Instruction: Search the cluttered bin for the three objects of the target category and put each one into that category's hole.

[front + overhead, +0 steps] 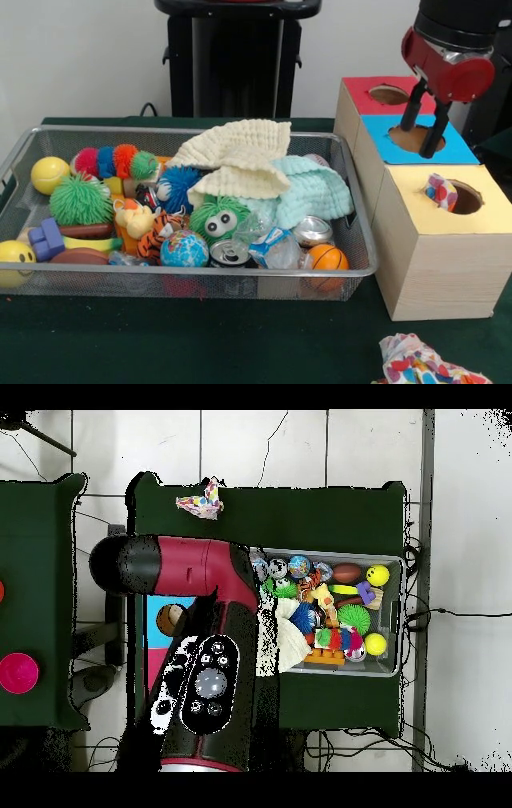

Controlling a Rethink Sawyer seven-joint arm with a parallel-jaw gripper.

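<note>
My gripper (418, 138) hangs over the hole of the blue-topped box (416, 138), open and holding nothing. A colourful patterned cloth (441, 192) sits bunched at the rim of the hole in the yellow-topped box (448, 212). Another patterned cloth (424, 364) lies on the green table in front of the boxes, also seen in the overhead view as the patterned cloth (200, 499). In the wire bin (200, 130) a cream cloth (236, 156) and a mint cloth (312, 192) lie over the clutter. In the overhead view the arm (205, 664) hides the gripper and most of the boxes.
The bin also holds spiky balls, a green fuzzy toy with eyes (218, 218), a globe ball (184, 250), cans (230, 253), a small basketball (328, 258) and yellow balls. A red-topped box (384, 94) stands behind the blue one.
</note>
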